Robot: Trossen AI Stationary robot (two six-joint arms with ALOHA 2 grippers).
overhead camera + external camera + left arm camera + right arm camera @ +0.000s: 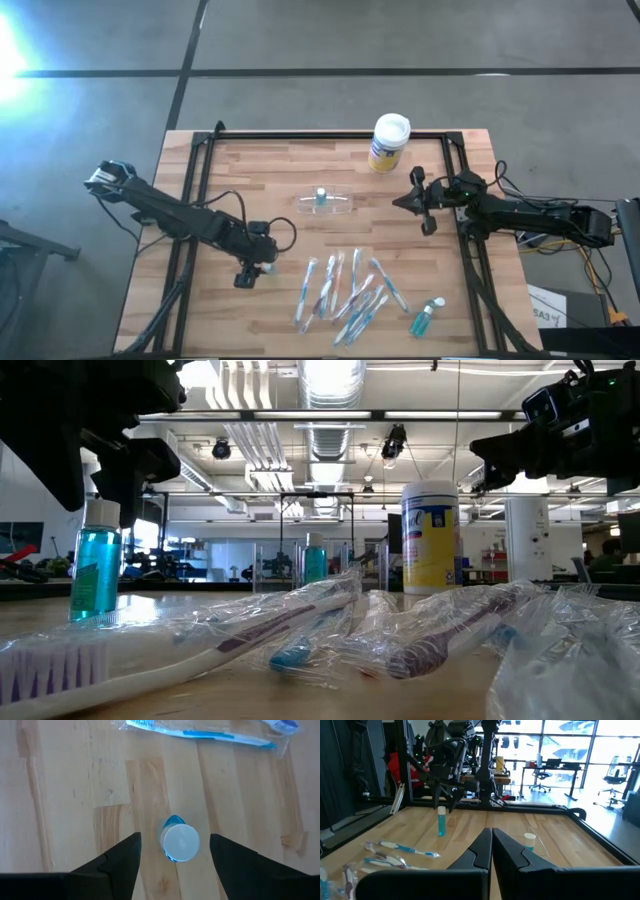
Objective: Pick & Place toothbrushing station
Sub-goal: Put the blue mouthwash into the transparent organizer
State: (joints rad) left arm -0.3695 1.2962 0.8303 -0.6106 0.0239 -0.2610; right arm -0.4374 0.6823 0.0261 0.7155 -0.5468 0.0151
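**Ana:** Wrapped toothbrushes in crinkled clear film (300, 635) lie nearest the low camera, a loose pile on the pale wooden slat table (250, 165). Where is the station itself?

**Ben:** Mid-table, beyond the pile: the see-through, colourless plastic toothbrushing station (325, 203), standing upright with a small blue bottle seemingly inside it. The yellow-and-blue canister with a white lid (389, 143) stands near the far edge, well apart from it.

**Ana:** How would it handle?

**Ben:** Judging by its thin clear walls, light, smooth and slippery, and likely to flex or crack under a hard squeeze. Standing upright, it is unlikely to roll. A gentle grip across its narrow middle looks safest, rather than at a rounded end.

**Ana:** And the arms?

**Ben:** The left gripper (252, 271) hangs over a small upright blue bottle with a white cap (179, 842), fingers (120, 865) spread either side, not touching it. The right gripper (422, 200) waits near the table's right side, well to the right of the station, fingers (480, 851) pressed together, empty. Another small blue bottle (426, 317) lies near the front edge
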